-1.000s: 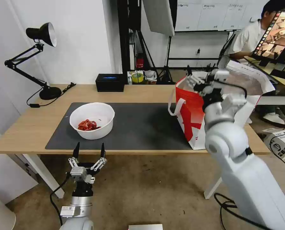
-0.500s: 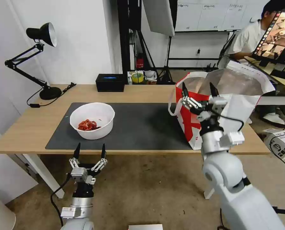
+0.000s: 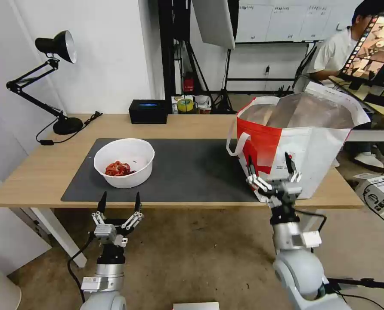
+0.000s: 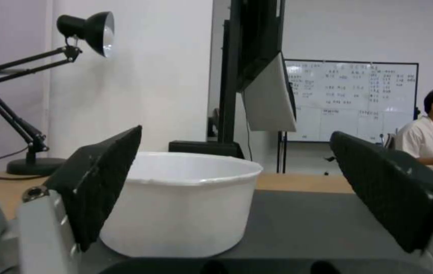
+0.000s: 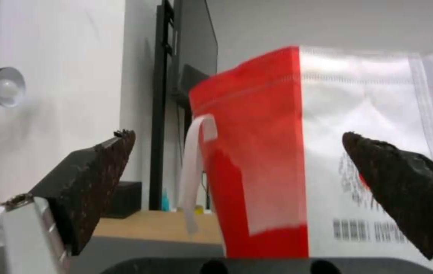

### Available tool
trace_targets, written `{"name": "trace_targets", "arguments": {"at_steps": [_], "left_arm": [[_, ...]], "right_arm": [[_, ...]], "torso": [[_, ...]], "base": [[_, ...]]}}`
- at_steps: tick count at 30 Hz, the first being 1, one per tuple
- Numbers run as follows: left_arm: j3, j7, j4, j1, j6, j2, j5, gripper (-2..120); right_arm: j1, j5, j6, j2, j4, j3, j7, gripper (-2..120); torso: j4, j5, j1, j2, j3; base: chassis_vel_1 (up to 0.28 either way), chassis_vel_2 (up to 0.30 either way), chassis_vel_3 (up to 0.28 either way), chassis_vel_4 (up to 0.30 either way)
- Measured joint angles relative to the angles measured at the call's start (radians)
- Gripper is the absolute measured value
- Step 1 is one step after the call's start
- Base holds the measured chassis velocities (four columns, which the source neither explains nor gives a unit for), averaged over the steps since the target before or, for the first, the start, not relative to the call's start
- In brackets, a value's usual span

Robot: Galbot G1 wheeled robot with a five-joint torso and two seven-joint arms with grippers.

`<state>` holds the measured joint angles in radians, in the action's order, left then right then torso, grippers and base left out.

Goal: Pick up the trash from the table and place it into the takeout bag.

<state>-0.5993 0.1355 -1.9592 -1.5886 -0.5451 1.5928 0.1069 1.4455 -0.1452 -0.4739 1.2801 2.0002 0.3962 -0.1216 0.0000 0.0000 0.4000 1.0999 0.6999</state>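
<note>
Table (image 3: pixel 37 176): bowl (image 3: pixel 124 162) beyond left hand (image 3: pixel 119 202), takeout bag (image 3: pixel 295 142) beyond right hand (image 3: pixel 270 165); both spread wide, empty.

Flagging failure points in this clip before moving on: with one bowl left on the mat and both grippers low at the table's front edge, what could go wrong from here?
1. The white round bowl holds loose red scraps; tilting it could spill them onto the dark grey mat.
2. The red-and-white takeout bag stands at the light-wood table's corner; a nudge might tip it off.
3. The open right gripper sits in front of the bag's wall, the open left gripper above the table edge; moving could clip either.
</note>
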Motion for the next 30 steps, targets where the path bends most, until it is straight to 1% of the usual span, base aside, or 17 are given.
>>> {"name": "trace_targets", "arguments": {"at_steps": [1, 4, 11, 24, 30], "left_arm": [[0.0, 0.0, 0.0, 0.0, 0.0, 0.0, 0.0, 100], [-0.001, 0.0, -0.004, -0.001, 0.0, 0.0, 0.001, 100], [-0.002, 0.0, -0.009, -0.006, 0.0, 0.0, 0.002, 100], [0.0, 0.0, -0.016, -0.013, 0.0, -0.001, 0.001, 100], [0.0, -0.034, -0.037, -0.003, 0.046, -0.008, -0.005, 100]], "right_arm": [[0.0, 0.0, 0.0, 0.0, 0.0, 0.0, 0.0, 100], [0.042, 0.032, -0.08, 0.03, -0.048, 0.002, 0.018, 100], [0.095, 0.06, -0.142, 0.063, -0.099, 0.002, 0.018, 100], [0.114, 0.061, -0.15, 0.067, -0.092, 0.017, 0.015, 100], [0.11, 0.06, -0.146, 0.065, -0.087, 0.017, 0.015, 100]], "torso": [[0.0, 0.0, 0.0, 0.0, 0.0], [0.0, 0.0, 0.0, 0.0, 0.0], [0.0, 0.0, 0.0, 0.0, 0.0], [0.0, -0.0001, 0.0, 0.0, 0.0], [0.0, 0.0, 0.0, 0.0, 0.0]], "base": [[0.0, 0.0, 0.0, 0.0], [0.0, 0.0, 0.0, 0.0], [0.0, 0.0, 0.0, 0.0], [0.0, 0.0, 0.0, 0.0], [0.0, 0.0, 0.0, 0.0]]}}
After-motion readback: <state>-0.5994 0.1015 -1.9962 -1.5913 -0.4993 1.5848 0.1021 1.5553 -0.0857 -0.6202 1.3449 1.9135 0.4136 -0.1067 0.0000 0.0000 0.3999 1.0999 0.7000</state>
